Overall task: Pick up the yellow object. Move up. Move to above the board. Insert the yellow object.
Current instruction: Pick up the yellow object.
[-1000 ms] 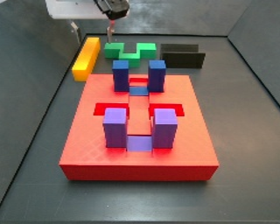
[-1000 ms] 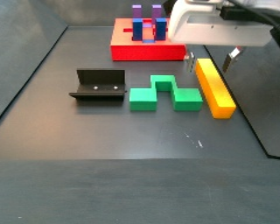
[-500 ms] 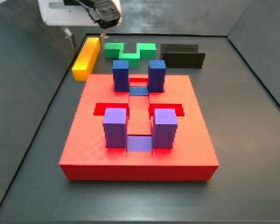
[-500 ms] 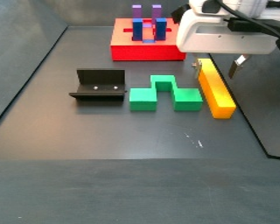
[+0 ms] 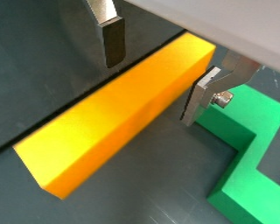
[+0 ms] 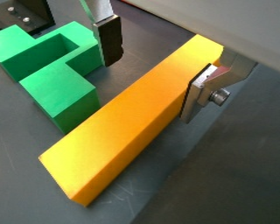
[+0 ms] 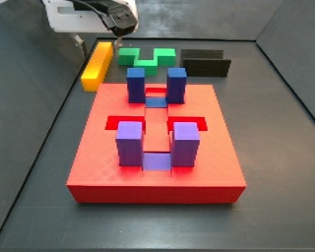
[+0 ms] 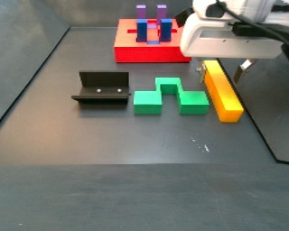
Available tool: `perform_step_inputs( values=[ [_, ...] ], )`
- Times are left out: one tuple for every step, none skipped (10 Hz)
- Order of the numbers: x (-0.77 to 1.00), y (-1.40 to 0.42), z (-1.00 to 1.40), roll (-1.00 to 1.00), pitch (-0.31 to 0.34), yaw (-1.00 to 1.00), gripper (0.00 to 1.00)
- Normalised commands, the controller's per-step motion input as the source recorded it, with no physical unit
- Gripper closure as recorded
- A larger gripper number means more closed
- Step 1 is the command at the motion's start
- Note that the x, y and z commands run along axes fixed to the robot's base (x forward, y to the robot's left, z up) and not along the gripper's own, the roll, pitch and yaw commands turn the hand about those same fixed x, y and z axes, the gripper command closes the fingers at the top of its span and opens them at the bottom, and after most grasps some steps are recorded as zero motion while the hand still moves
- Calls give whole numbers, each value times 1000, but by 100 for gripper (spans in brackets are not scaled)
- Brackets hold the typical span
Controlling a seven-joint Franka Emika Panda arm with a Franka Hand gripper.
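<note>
The yellow object (image 7: pixel 97 63) is a long yellow-orange bar lying flat on the dark floor beside the green block; it also shows in a side view (image 8: pixel 223 92) and in both wrist views (image 5: pixel 119 118) (image 6: pixel 136 122). My gripper (image 7: pixel 97 41) (image 8: pixel 222 65) is open and low over the bar's far end, one finger on each side. In both wrist views the gripper (image 5: pixel 157 68) (image 6: pixel 154 68) straddles the bar: one finger sits close against its side, the other stands apart with floor showing between. The red board (image 7: pixel 107 169) (image 8: pixel 153 54) with blue and purple upright blocks lies apart from the bar.
A green notched block (image 8: pixel 172 97) (image 7: pixel 153 57) (image 5: pixel 254 140) (image 6: pixel 49 66) lies right next to the bar. The black fixture (image 8: pixel 101 88) (image 7: pixel 207 62) stands beyond the green block. Dark walls bound the floor.
The gripper has shifted only slightly over the bar's far end, still open. In the last half second it has hardly moved. The bar has not moved.
</note>
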Motion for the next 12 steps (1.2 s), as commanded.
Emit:
perform_step_inputs(
  values=[
    [100, 0, -197, 26, 0, 0, 0],
    [0, 0, -180, 33, -6, 0, 0],
    [0, 0, -149, 27, -9, 0, 0],
    [0, 14, -123, 23, 0, 0, 0],
    [-46, 20, -203, 43, -29, 0, 0],
    [-3, 0, -237, 36, -43, 0, 0],
    [0, 0, -209, 31, -29, 0, 0],
    [0, 0, -189, 34, -20, 0, 0],
    [0, 0, -129, 24, -3, 0, 0],
    [0, 0, -123, 20, -7, 0, 0],
    [0, 0, -71, 7, 0, 0, 0],
    [0, 0, -60, 11, 0, 0, 0]
  ],
)
